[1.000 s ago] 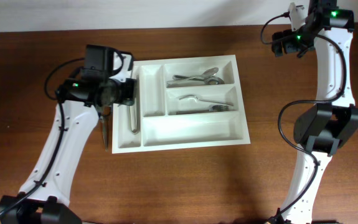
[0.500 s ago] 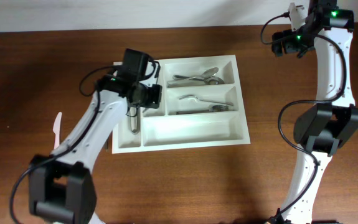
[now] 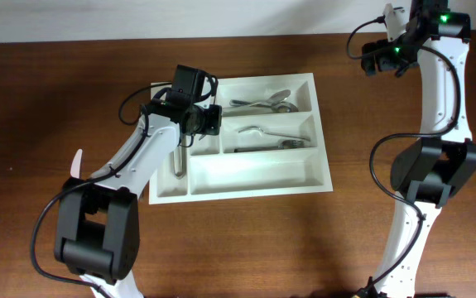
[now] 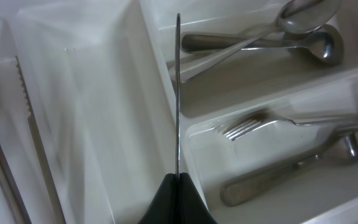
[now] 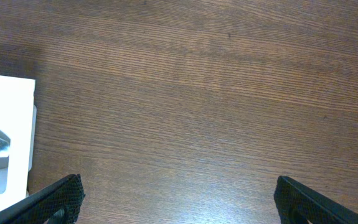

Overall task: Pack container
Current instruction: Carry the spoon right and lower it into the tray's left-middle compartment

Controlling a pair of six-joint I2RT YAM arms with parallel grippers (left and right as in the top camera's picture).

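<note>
Brown wooden desk below a pale wall.
The desk [image 3: 246,240] shows dark, even grain; the wall [image 3: 180,16] borders its far edge.

Overhead: even, soft light from above, well exposed. Table [image 3: 246,240] wood is warm brown, container [image 3: 254,175] bright white w/o blowout. Shadows faint, soft-edged, close to the arms. Sharp throughout.

Left wrist: close-up, white plastic dull light grey, walls at left smeared and blurry. Spoons [image 4: 319,46] and fork [image 4: 259,126] carry soft glare. Knife [image 4: 178,93] is a thin dark line.

Right wrist: wood grain crisp, darker patch top-left. Right gripper [image 5: 179,202] fingertips [image 5: 57,196] plain black, no detail.
</note>
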